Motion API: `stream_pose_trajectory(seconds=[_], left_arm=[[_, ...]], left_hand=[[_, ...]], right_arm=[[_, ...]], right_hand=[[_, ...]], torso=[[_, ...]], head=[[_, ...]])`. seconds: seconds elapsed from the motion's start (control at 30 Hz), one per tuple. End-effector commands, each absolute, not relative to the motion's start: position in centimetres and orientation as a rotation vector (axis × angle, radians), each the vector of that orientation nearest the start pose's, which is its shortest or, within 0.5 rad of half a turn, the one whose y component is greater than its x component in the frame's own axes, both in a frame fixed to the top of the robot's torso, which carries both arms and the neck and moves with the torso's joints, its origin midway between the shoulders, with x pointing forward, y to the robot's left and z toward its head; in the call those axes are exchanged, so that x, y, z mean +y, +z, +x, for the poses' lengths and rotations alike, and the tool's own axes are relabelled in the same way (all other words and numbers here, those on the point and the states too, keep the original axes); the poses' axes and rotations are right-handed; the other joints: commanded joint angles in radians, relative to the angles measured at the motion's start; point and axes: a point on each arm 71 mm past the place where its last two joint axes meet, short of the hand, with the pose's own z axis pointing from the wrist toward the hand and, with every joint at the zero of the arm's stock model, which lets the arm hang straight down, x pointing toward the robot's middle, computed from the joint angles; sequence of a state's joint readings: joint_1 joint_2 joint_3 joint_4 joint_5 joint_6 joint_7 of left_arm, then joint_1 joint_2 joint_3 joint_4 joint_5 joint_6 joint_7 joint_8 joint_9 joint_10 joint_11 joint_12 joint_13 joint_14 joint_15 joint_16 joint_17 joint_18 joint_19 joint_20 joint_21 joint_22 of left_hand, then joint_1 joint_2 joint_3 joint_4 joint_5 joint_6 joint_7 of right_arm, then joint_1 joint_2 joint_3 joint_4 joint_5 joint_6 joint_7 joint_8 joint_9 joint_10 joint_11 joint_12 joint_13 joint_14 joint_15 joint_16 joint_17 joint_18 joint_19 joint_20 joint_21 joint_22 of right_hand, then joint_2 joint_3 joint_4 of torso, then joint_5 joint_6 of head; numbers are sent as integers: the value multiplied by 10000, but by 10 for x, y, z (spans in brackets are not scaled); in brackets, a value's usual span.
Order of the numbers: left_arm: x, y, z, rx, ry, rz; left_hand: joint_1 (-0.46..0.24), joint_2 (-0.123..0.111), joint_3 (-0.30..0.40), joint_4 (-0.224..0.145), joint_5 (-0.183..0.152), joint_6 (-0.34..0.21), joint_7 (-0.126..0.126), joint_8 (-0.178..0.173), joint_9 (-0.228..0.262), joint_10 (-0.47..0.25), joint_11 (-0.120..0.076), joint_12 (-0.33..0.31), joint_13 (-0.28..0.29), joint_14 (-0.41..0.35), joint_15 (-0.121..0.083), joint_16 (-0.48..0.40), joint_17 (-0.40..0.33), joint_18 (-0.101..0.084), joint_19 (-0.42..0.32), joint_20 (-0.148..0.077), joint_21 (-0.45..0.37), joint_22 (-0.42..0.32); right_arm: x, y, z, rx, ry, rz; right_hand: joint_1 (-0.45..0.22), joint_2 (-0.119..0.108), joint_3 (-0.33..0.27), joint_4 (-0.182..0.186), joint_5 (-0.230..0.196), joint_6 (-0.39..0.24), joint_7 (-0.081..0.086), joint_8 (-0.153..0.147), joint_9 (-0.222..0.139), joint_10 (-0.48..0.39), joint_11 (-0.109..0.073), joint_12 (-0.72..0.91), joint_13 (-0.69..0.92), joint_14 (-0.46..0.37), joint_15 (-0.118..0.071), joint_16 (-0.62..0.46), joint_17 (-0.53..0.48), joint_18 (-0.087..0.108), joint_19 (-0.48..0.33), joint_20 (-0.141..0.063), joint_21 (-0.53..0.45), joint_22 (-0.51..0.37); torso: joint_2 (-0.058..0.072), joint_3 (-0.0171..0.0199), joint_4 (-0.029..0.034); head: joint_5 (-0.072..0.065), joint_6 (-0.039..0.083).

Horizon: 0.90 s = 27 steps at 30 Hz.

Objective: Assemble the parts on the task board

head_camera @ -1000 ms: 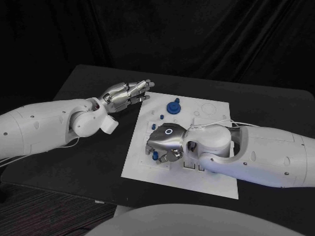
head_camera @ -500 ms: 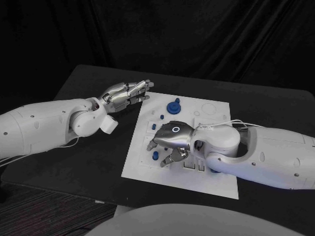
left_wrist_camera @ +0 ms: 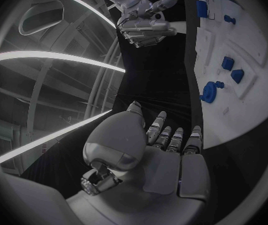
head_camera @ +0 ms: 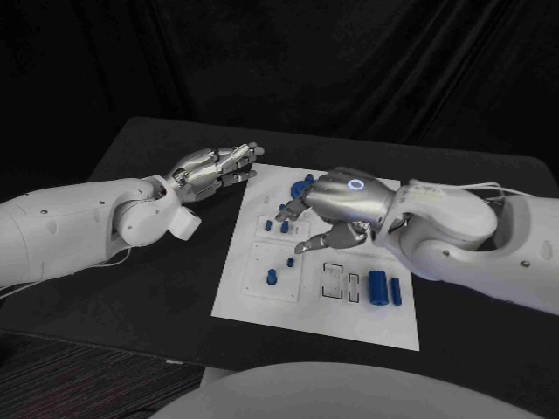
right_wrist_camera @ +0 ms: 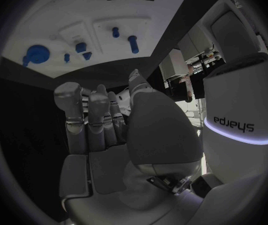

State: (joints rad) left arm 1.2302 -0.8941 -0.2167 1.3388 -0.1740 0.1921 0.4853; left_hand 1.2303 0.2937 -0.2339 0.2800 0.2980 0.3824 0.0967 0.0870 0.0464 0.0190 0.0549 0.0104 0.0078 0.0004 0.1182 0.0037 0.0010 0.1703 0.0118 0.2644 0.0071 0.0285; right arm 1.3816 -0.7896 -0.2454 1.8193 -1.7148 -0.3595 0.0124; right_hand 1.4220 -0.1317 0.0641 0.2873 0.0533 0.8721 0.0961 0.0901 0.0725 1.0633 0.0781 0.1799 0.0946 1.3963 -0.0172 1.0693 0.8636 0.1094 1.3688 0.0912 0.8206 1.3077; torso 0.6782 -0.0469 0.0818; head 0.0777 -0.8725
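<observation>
The right hand (head_camera: pixel 336 209) has lifted off the near part of the task board (head_camera: pixel 273 301) and moved toward its far edge, its fingers (head_camera: pixel 307 245) loosely spread and empty. Two blue cylinders (head_camera: pixel 384 287) now lie uncovered on the board's near right. The left hand (head_camera: pixel 214 166), fingers together and empty, stays beside the board's far-left corner. Likely it goes for another part next.

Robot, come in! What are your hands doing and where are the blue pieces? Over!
Both hands empty: left hand beside task board, right hand above it. Blue parts on board. Nothing in the way.
</observation>
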Motion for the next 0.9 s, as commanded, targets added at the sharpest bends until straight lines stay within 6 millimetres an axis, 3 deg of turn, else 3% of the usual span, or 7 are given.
stream_pose_trajectory(seconds=[0.03,0.2,0.3,0.43,0.6,0.7,0.9], left_arm=[[268,-226,483,17042,-17164,-8552],[269,-226,483,16995,-17107,-8564],[269,-226,483,17005,-17115,-8567],[269,-226,482,17009,-17121,-8578],[270,-227,482,17004,-17112,-8591],[271,-227,481,17004,-17105,-8612],[273,-227,480,16866,-17117,-8604]], left_hand=[[79,-30,84,0,39,63,5,48,12,2,84,24,-4,-4,32,-37,-10,106,18,54,36,-2],[81,-39,85,-4,39,60,4,50,12,2,85,24,-4,-4,24,-37,-10,105,18,54,36,-2],[84,-45,87,-7,42,70,3,53,13,7,85,28,-2,-4,19,-37,-10,105,20,54,37,1],[84,-45,87,-7,42,70,3,53,13,7,85,28,-2,-4,19,-37,-10,105,20,54,37,1],[84,-45,87,-7,42,70,3,53,13,7,85,28,-2,-4,19,-37,-10,105,20,54,37,1],[84,-45,87,-7,42,70,3,53,13,7,85,28,-2,-4,19,-37,-10,105,20,54,37,1],[97,-54,99,-18,56,125,11,77,21,20,99,37,3,-4,6,-37,-10,105,26,55,41,11]], right_arm=[[-111,-133,405,14433,9664,-5473],[-148,-133,420,15937,8839,-3757],[-170,-143,427,17678,7614,-3077],[-192,-161,429,20016,5703,-2789],[-209,-178,425,21712,3934,-2667],[-214,-183,423,22146,3208,-2539],[-219,-186,418,22529,2258,-2331]], right_hand=[[87,187,80,-1,28,102,34,61,4,446,-101,395,146,-56,67,-129,-154,93,-23,33,-183,1054],[282,422,-151,-29,388,819,22,347,105,1022,-648,4987,3382,-206,-363,-452,-509,158,-214,-283,-783,946],[-608,802,-397,23,602,1744,-92,896,391,2523,-678,9810,8797,576,-373,1521,2050,55,41,-316,-78,1100],[-3532,1687,-1137,31,548,2844,-443,1545,858,3704,-973,12214,11999,1164,-597,3054,4256,-140,635,-529,1508,1400],[-4372,1887,-1527,54,569,3101,-575,1626,1134,4453,-1107,13166,13530,1280,-711,3407,4815,-304,920,-656,2594,1607],[-4491,1778,-1671,50,757,3599,-702,1852,1537,5075,-1171,13909,14762,1745,-882,5015,7072,-387,994,-800,3245,1717],[-4679,1681,-1604,40,925,4097,-935,2239,2286,5075,-1349,13909,14762,1745,-952,5015,7072,-551,1208,-879,4457,1927]], torso=[[-4,2,7],[-11,2,14],[0,-5,15],[-15,-10,-3],[-56,-35,-53],[-65,-43,-70],[-53,-28,-77]], head=[[-232,-1],[-574,-1],[-654,-1],[-710,-1],[-717,-1],[-710,-1],[-741,-1]])
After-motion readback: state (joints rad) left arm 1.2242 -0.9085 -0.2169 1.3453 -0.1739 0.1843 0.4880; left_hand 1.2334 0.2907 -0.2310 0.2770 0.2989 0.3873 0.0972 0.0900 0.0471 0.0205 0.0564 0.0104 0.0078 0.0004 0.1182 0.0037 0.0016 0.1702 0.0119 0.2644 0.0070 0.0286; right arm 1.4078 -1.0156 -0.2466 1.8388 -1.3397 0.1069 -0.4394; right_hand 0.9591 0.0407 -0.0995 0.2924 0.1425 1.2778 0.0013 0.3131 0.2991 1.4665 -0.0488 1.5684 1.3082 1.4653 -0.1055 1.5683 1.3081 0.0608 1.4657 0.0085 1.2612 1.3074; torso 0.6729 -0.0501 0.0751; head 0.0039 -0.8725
